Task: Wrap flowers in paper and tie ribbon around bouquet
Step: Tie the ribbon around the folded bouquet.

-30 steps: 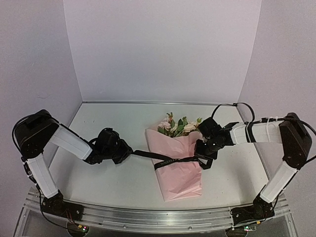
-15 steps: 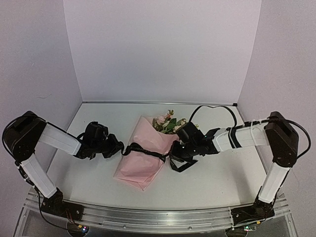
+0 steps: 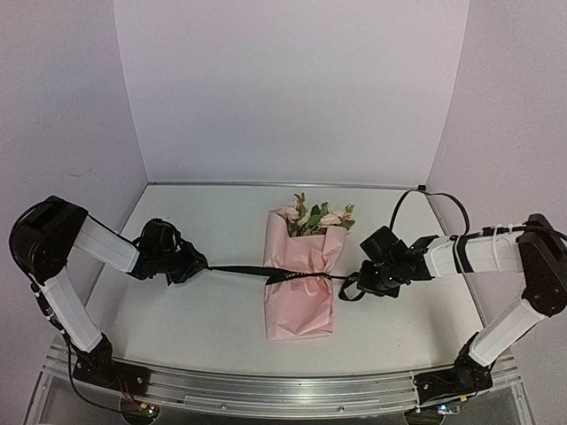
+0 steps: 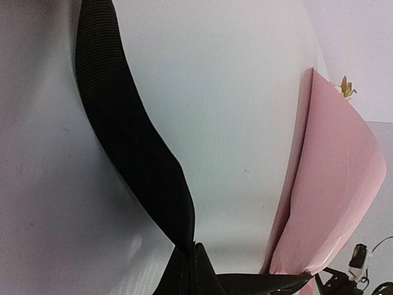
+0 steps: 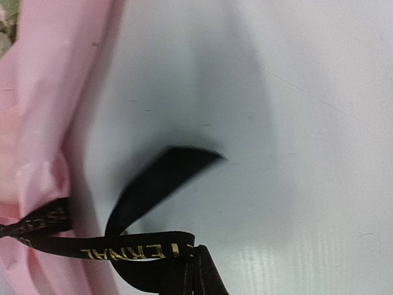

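The top external camera is fixed high, above and behind the arm bases, and looks forward and down over the whole table (image 3: 195,328) as far as the back wall (image 3: 283,88). It stands far off, so the left arm (image 3: 97,243), the right arm (image 3: 478,252) and the bouquet (image 3: 299,305) all fit in. The left wrist camera is low and very near to the table; it faces along the ribbon (image 4: 132,153) toward the bouquet at its right edge. The right wrist camera, also very near, looks down on the table, the bouquet at its left edge. All three views share ribbon and bouquet.
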